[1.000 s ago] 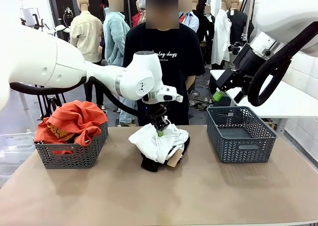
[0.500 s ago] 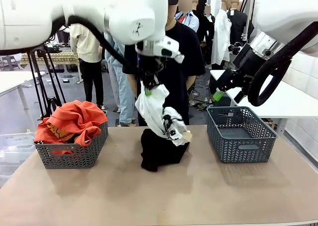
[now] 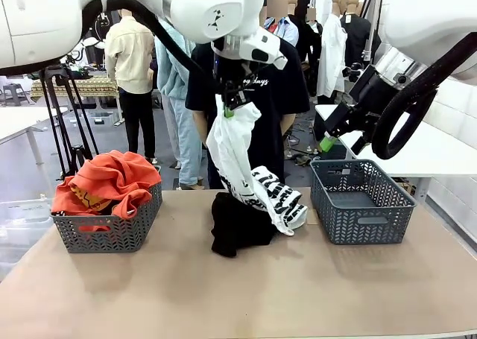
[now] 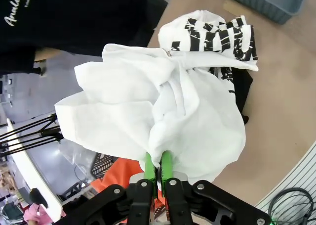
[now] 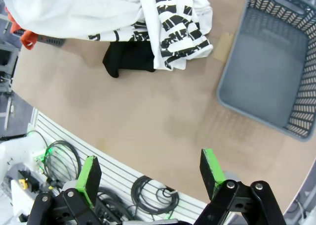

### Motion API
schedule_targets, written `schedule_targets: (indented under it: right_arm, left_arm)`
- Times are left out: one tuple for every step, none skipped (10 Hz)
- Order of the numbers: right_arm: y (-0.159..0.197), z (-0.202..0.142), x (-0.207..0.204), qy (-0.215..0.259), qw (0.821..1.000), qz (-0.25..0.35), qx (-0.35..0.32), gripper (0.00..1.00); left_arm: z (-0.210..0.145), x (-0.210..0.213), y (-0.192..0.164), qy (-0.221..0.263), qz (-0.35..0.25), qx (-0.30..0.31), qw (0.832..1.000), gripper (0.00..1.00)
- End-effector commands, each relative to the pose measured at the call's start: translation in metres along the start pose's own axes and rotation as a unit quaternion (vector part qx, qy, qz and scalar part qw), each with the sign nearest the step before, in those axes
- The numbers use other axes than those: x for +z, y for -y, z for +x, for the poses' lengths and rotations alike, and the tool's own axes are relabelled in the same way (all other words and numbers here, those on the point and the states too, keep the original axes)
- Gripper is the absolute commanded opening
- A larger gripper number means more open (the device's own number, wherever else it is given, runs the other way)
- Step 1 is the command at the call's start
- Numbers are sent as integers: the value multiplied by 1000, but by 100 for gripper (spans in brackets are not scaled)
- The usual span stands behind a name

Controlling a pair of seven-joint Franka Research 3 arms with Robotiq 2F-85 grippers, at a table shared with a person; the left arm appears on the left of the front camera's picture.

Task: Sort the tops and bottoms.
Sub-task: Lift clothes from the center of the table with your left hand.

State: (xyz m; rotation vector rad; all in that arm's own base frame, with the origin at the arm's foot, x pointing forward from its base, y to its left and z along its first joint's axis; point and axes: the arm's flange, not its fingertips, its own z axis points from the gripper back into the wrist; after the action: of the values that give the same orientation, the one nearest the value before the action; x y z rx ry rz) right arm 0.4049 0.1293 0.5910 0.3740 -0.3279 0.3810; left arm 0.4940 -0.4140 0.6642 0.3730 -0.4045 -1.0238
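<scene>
Left gripper (image 3: 228, 109) is high above the table centre, jaws pinched together on a bunch of the white top (image 3: 240, 154), white cloth with bold black graphic print. In the left wrist view the green pads (image 4: 148, 161) are tight on the cloth and the fabric billows out past the fingertips. The top hangs down from the grip in front of the person (image 3: 287, 86) in a black T-shirt at the far side. Its lower end, the black-printed part, drapes over the black bottoms (image 3: 237, 231) and seems to rest on the table (image 3: 298, 294) just to their right.

The black bottoms lie crumpled at table centre between the two baskets, partly under the white top's hem. The orange-red top (image 3: 110, 179) is heaped in the left grey basket (image 3: 112, 233), rising above the rim, with a small yellow print on one fold. The right grey basket (image 3: 362, 205) is on the table's right side, near the white top's lower end but apart from it. A small tan patch (image 5: 224, 39) is on the table just beside that basket; can't tell what it is.

Right gripper (image 5: 149, 169) has its jaws wide apart and holds nothing. In the front view it is raised above and behind the right basket. Its wrist view looks down on the near table edge, with the clothes and basket farther off.
</scene>
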Motion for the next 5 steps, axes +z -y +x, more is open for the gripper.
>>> schedule_targets:
  right_arm:
    - [1, -3, -1, -2, 1000, -2, -2, 100]
    - [1, -3, -1, -2, 1000, -2, -2, 100]
    - [1, -3, -1, -2, 1000, -2, -2, 100]
    - [1, -3, -1, -2, 1000, -2, -2, 100]
    - [1, -3, -1, -2, 1000, -2, -2, 100]
  left_arm:
    - [19, 31, -20, -2, 23, -11, 1000, 0]
    - [21, 46, -25, 3, 28, -15, 999, 0]
    - [23, 60, -25, 5, 39, -20, 999, 0]
    - [27, 66, -20, 10, 48, -26, 998, 0]
    - [27, 61, -16, -3, 44, -31, 999, 0]
